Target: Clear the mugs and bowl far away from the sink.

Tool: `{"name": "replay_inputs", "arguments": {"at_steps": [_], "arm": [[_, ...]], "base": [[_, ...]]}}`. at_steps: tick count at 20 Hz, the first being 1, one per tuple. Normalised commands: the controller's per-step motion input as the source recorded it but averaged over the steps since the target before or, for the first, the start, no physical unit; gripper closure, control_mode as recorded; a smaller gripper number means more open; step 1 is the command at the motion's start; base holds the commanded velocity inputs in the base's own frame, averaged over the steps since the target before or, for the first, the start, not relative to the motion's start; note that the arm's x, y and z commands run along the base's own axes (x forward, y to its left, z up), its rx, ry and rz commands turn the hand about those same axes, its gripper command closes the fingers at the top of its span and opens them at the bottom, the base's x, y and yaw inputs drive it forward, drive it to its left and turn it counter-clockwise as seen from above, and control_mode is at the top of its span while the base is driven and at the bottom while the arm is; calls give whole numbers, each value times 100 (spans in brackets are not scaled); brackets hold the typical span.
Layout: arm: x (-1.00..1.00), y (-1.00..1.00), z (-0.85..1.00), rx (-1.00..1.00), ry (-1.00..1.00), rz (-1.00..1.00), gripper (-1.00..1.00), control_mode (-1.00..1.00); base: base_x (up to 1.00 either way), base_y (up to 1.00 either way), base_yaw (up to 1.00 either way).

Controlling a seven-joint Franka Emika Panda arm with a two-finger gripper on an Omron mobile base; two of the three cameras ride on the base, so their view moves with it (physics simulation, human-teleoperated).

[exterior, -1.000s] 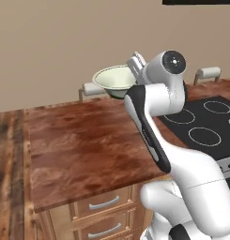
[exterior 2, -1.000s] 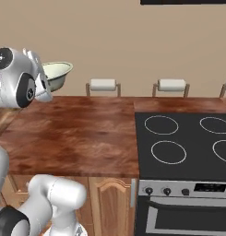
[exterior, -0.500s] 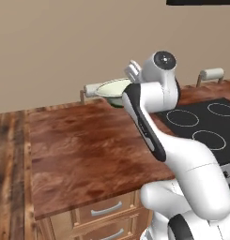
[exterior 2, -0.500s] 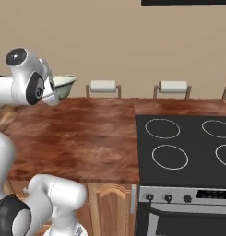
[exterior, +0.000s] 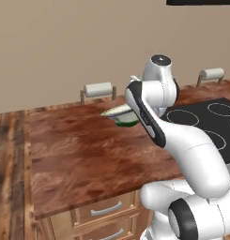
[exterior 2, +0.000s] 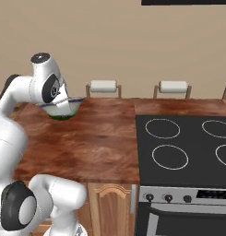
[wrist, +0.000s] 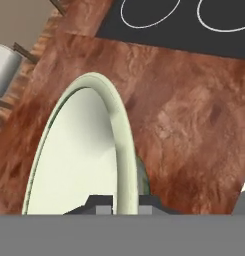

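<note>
The pale green-cream bowl (exterior: pixel 119 114) hangs low over the wooden counter (exterior: pixel 79 150), close to its back edge. It is nearly level in the right base view, where the bowl (exterior 2: pixel 64 110) sits just under the white hand. My gripper (exterior 2: pixel 63 104) is shut on the bowl's rim. In the hand view the two finger tips (wrist: pixel 100 204) pinch the pale rim (wrist: pixel 122 145) from both sides, with the light inside of the bowl on the left. I cannot tell whether the bowl's base touches the wood. The mugs and the sink are out of view.
A black stovetop (exterior 2: pixel 183 143) with ring marks lies right of the counter (exterior 2: pixel 86 143). Paper towel holders (exterior 2: pixel 103 85) (exterior 2: pixel 173 86) stand along the back edge, one right behind the bowl (exterior: pixel 98 89). Drawers (exterior: pixel 107 209) sit under the counter's front edge.
The arm has come down with the bowl, from high above the counter's back edge to just over the wood, and the bowl has levelled out. The grip has stayed shut.
</note>
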Motion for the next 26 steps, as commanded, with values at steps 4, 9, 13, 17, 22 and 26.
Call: {"name": "replay_inputs", "arguments": {"at_steps": [4,9,13,17,22,26], "arm": [[0,-2,-43,-6,18,3,100,-100],[9,0,-52,-4,11,0,100,-100],[29,0,-53,-1,2,0,100,-100],[39,0,-50,0,0,0,100,-100],[28,0,-52,0,-11,0,100,-100],[6,0,-43,1,-23,0,100,-100]], "base": [[0,0,0],[0,0,0],[0,0,0],[0,0,0],[0,0,0],[0,0,0]]}}
